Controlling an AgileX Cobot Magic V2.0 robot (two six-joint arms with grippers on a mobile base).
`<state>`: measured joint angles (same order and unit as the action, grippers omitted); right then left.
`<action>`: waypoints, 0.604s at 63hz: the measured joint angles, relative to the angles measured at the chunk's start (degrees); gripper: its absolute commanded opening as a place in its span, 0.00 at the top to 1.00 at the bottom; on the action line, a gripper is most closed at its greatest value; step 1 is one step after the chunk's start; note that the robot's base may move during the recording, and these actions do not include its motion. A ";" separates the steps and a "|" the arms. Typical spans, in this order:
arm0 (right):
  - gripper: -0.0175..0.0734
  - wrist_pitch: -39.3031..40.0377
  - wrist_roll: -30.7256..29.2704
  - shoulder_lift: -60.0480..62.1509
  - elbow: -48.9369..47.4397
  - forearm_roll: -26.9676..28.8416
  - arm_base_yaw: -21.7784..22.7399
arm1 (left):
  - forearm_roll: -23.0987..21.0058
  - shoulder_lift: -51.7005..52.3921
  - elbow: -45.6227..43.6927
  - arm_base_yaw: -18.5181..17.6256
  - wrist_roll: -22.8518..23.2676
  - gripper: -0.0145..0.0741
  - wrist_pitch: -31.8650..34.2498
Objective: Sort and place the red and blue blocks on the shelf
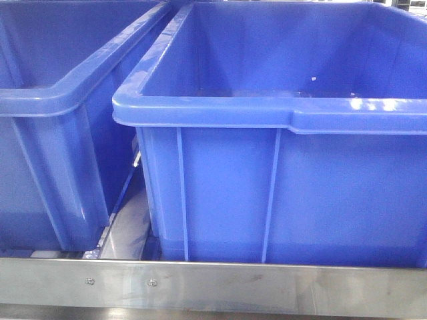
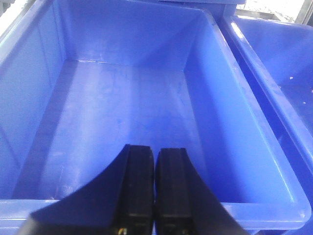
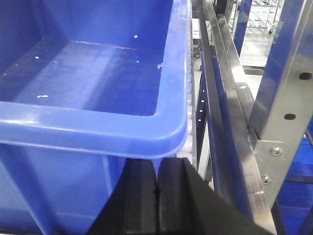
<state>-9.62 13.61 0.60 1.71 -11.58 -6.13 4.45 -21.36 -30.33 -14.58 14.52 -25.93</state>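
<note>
No red or blue block shows in any view. The shelf's flat steel front rail (image 1: pixel 213 285) with small screws runs along the bottom of the front view, and its steel frame (image 3: pixel 274 147) stands at the right of the right wrist view. My left gripper (image 2: pixel 155 152) is shut with nothing between its black fingers, hovering over the near rim of an empty blue bin (image 2: pixel 146 103). Shut and empty too, my right gripper (image 3: pixel 157 162) sits just under the near corner rim of another blue bin (image 3: pixel 112 132).
Two large blue plastic bins (image 1: pixel 47 100) (image 1: pixel 287 173) stand side by side on the shelf, a narrow gap between them. The right bin's floor holds a few small white specks. More steel racks stand behind on the right.
</note>
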 measured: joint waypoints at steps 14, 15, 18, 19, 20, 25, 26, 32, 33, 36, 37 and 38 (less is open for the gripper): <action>0.73 0.00 0.00 0.00 0.00 -0.12 0.00 | 0.00 0.00 0.00 0.00 0.00 0.68 0.00; 0.73 0.00 0.00 0.00 0.00 -0.12 0.00 | 0.00 0.00 0.00 0.00 0.00 0.68 0.00; 0.73 0.00 0.00 0.00 0.00 -0.12 0.00 | 0.00 0.00 0.00 0.00 0.00 0.68 0.00; 0.73 0.00 0.00 0.00 0.00 -0.12 0.00 | 0.00 0.00 0.00 0.00 0.00 0.68 0.00; 0.73 0.00 0.00 0.00 0.00 -0.12 0.00 | 0.00 0.00 0.00 0.00 0.00 0.68 0.00; 0.73 0.00 0.00 0.00 0.00 -0.12 0.00 | 0.00 0.00 0.00 0.00 0.00 0.68 0.00; 0.73 0.00 0.00 0.00 0.00 -0.12 0.00 | 0.00 0.00 0.00 0.00 0.00 0.68 0.00; 0.73 0.00 0.00 0.00 0.00 -0.12 0.00 | 0.00 0.00 0.00 0.00 0.00 0.68 0.00; 0.73 0.00 0.00 0.00 0.00 -0.12 0.00 | 0.00 0.00 0.00 0.00 0.00 0.68 0.00; 0.73 0.00 0.00 0.00 0.00 -0.12 0.00 | 0.00 0.00 0.00 0.00 0.00 0.68 0.00; 0.73 0.00 0.00 0.00 0.00 -0.12 0.00 | 0.00 0.00 0.00 0.00 0.00 0.68 0.00; 0.73 0.00 0.00 0.00 0.00 -0.12 0.00 | 0.00 0.00 0.00 0.00 0.00 0.68 0.00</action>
<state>-9.62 13.61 0.60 1.71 -11.70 -6.13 4.45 -21.36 -30.33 -14.58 14.52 -25.93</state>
